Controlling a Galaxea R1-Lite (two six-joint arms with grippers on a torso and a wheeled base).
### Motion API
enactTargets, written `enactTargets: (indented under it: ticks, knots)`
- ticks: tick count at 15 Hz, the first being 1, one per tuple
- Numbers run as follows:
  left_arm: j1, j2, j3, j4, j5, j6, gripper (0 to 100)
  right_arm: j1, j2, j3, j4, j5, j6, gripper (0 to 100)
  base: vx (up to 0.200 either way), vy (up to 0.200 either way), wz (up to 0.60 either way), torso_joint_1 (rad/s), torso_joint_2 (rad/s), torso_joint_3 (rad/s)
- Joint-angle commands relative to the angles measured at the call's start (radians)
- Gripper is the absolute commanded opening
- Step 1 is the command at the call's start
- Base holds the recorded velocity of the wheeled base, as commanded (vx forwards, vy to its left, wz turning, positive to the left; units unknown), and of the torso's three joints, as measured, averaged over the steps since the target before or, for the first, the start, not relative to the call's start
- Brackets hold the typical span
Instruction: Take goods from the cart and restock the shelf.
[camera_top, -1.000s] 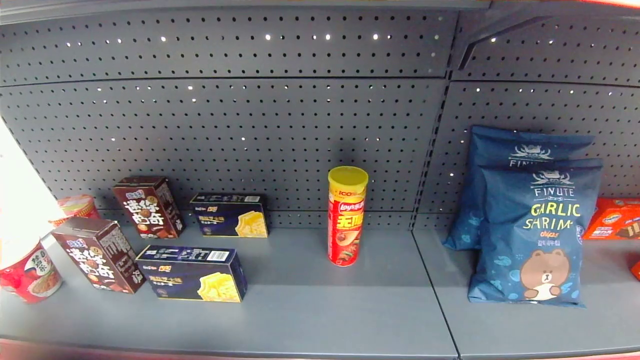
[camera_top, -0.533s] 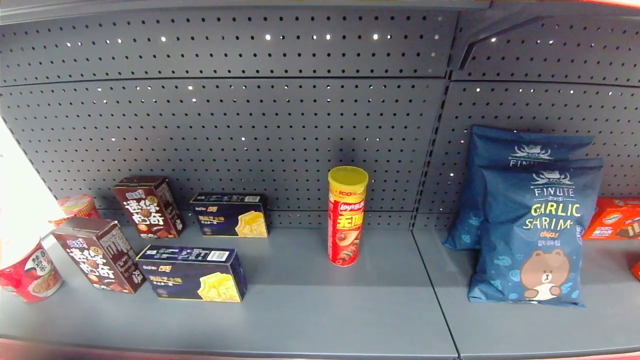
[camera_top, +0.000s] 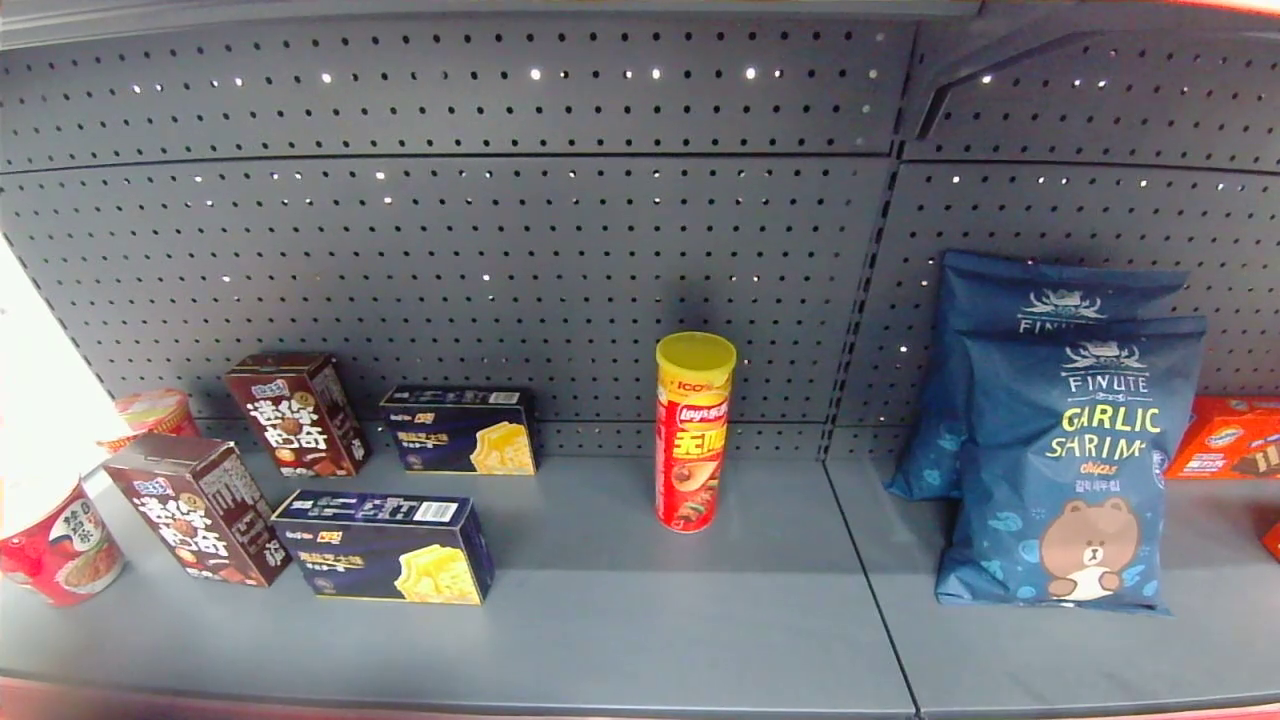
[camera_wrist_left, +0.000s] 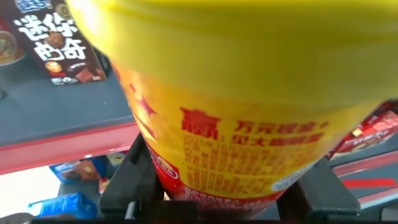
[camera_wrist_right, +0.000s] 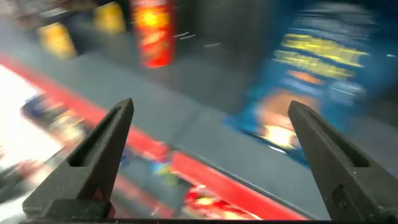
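Left wrist view, right up close: a round container (camera_wrist_left: 249, 93) with a broad yellow top and a yellow wall covered in red print, turning red towards its base. The left gripper (camera_wrist_left: 221, 196) is clamped on that lower red part, one dark finger (camera_wrist_left: 134, 177) on each side of it. Behind the container are the grey board and red front edge of the shelf (camera_wrist_left: 56, 118), with a brown box (camera_wrist_left: 53, 40) standing on it, so the container is held off the shelf rather than set on it.

In the right wrist view the right gripper (camera_wrist_right: 211, 155) is spread wide with nothing between its two dark fingers, facing the shelf's red front edge.

From the head view, a tall canister (camera_top: 693, 430) with a red body and yellow lid stands upright near the middle of the shelf. Left of the canister are two dark blue boxes (camera_top: 460, 430), one behind the other, then two brown boxes, and farthest from it a red noodle cup (camera_top: 55, 550). Right of the canister, well apart, two blue bags (camera_top: 1070, 470) lean one against the other, and beyond them is an orange box (camera_top: 1225, 437).
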Motion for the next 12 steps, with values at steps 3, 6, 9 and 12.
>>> enactTargets:
  ticks: [3,6,9,12]
  knots:
    - [-0.006,0.008,0.006,-0.003,-0.034,-0.008,0,0.251,0.346,-0.086,-0.017,0.006,0.084,100,0.0,0.0,0.0,0.0,0.0,0.0]
    - [-0.009,0.009,0.009,-0.006,-0.037,-0.04,0,0.243,0.576,-0.131,-0.221,0.029,0.073,100,0.0,0.0,0.0,0.0,0.0,0.0]
    - [-0.008,0.009,0.021,-0.009,-0.037,-0.049,0,0.246,0.774,-0.238,-0.287,0.083,0.047,100,0.0,0.0,0.0,0.0,0.0,0.0]
    - [-0.008,0.009,0.04,-0.012,-0.087,-0.048,0,0.173,0.978,-0.339,-0.372,0.238,-0.045,100,0.0,0.0,0.0,0.0,0.0,0.0]
